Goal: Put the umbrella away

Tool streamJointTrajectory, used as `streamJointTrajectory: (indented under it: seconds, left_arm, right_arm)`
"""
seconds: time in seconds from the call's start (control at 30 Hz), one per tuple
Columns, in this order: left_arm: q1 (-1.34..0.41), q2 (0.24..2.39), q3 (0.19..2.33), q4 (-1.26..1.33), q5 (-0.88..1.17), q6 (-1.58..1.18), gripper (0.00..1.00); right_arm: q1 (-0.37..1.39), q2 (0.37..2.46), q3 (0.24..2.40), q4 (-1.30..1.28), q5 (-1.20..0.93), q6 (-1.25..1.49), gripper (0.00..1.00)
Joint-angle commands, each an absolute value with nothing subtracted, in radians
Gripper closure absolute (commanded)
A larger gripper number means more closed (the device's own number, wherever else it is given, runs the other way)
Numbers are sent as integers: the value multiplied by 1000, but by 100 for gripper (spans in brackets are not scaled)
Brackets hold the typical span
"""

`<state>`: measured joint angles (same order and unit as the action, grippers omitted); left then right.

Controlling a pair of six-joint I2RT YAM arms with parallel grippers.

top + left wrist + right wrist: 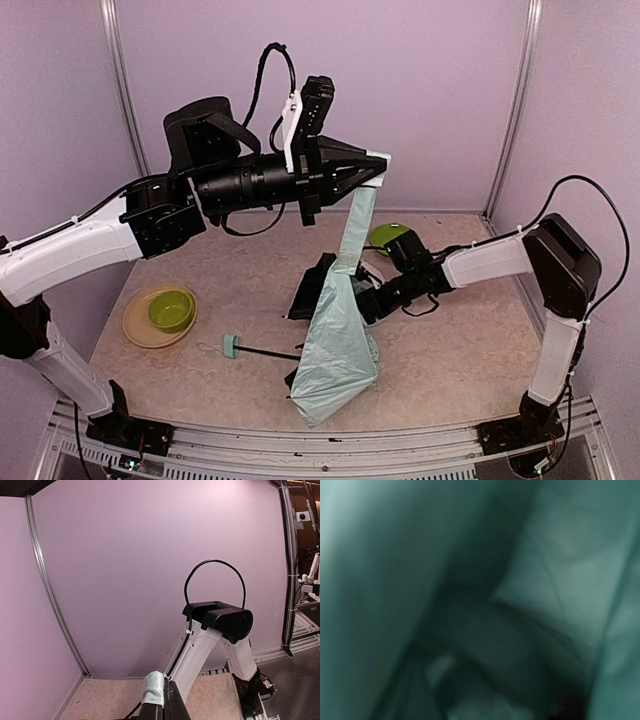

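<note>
The umbrella point(340, 345) hangs as a long drape of pale mint fabric from high up down to the table front. Its small mint handle point(232, 346) and thin black shaft point(270, 352) lie on the table to the left, and black lining point(312, 287) shows behind. My left gripper point(377, 163) is raised high and shut on the fabric's top corner. That corner shows in the left wrist view point(152, 689), pinched beside the black fingers point(175, 705). My right gripper point(372, 298) is low, pushed into the fabric. The right wrist view shows only dim, blurred green fabric point(555, 555), and its jaws are hidden.
A yellow plate point(135, 328) holding a green bowl point(171, 309) sits at the left of the table. Another green dish point(388, 236) lies at the back behind the right arm. Purple walls close in the back and sides.
</note>
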<state>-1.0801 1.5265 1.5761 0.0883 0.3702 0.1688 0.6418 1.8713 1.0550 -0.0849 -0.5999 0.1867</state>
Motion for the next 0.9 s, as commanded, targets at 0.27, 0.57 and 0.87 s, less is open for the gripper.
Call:
streamJointTrajectory:
  seconds: [0.27, 0.57, 0.87]
  left_arm:
    - [-765, 1627, 1476, 101, 227, 124, 100]
    - [-634, 2062, 1572, 80, 305, 146, 100]
    - [-604, 2288, 1653, 48, 293, 149, 100]
  right_arm:
    - [713, 1959, 1023, -69, -793, 84, 47]
    - [712, 1900, 968, -27, -816, 91, 48]
    - [667, 1611, 914, -66, -543, 136, 44]
